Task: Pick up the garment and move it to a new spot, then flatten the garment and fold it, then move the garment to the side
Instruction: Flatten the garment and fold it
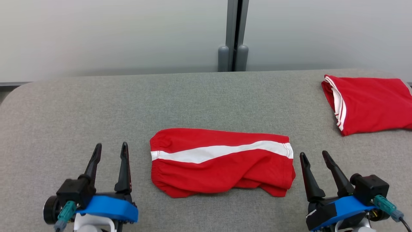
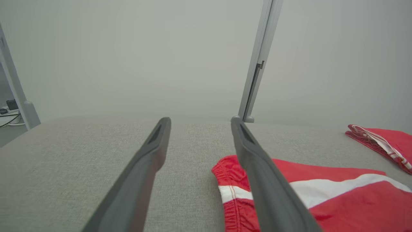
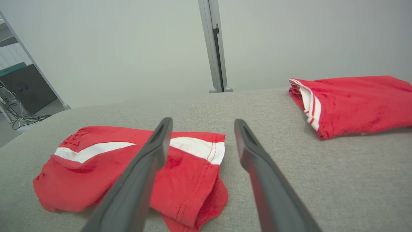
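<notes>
A pair of red shorts (image 1: 222,162) with a white stripe lies folded on the grey padded table (image 1: 206,100), near its front middle; the same shorts (image 2: 322,199) appear at the lower right of the left wrist view, and the shorts (image 3: 128,170) sit at the lower left of the right wrist view. My left gripper (image 1: 110,150) rests open to the left of the shorts, holding nothing. Just right of the shorts' hem stands my right gripper (image 1: 313,155), also open and empty. In the wrist views the left gripper (image 2: 200,124) and right gripper (image 3: 202,124) both show spread fingers.
A second folded red garment (image 1: 368,103) with white trim lies at the table's far right; this garment (image 3: 351,103) is also ahead and right of the right gripper. A frosted wall with a grey post (image 1: 233,35) stands behind the table.
</notes>
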You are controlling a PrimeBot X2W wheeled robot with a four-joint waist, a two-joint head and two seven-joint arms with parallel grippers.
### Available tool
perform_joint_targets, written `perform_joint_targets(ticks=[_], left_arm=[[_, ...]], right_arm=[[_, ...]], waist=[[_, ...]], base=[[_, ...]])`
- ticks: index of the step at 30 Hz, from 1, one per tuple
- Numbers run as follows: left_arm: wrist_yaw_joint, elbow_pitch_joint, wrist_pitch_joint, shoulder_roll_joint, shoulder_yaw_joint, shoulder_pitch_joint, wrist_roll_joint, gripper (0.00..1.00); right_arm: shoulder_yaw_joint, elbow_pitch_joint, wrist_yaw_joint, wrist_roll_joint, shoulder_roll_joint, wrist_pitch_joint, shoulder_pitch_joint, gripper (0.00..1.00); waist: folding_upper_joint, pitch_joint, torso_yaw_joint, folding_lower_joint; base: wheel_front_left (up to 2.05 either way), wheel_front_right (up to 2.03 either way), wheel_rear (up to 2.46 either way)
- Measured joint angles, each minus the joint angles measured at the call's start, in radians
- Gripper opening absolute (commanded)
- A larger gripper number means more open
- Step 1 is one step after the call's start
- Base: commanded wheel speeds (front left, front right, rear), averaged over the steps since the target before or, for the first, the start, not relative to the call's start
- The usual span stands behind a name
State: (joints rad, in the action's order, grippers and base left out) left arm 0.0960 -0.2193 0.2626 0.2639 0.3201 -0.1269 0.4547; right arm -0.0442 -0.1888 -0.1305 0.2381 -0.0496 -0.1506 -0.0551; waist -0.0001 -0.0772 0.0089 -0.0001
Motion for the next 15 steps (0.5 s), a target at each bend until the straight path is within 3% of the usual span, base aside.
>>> perform_joint_targets(ticks=[15], left_arm=[[-0.088,-0.002,0.000,-0.041,-0.138,0.138,-0.095,1.00]], right_arm=[[0.058,0.009,0.000,-0.034,0.000,0.036,0.019,1.00]], waist=[[0.0001,0.092,0.034,0.0000]], base=[[0.00,0.00,0.00]])
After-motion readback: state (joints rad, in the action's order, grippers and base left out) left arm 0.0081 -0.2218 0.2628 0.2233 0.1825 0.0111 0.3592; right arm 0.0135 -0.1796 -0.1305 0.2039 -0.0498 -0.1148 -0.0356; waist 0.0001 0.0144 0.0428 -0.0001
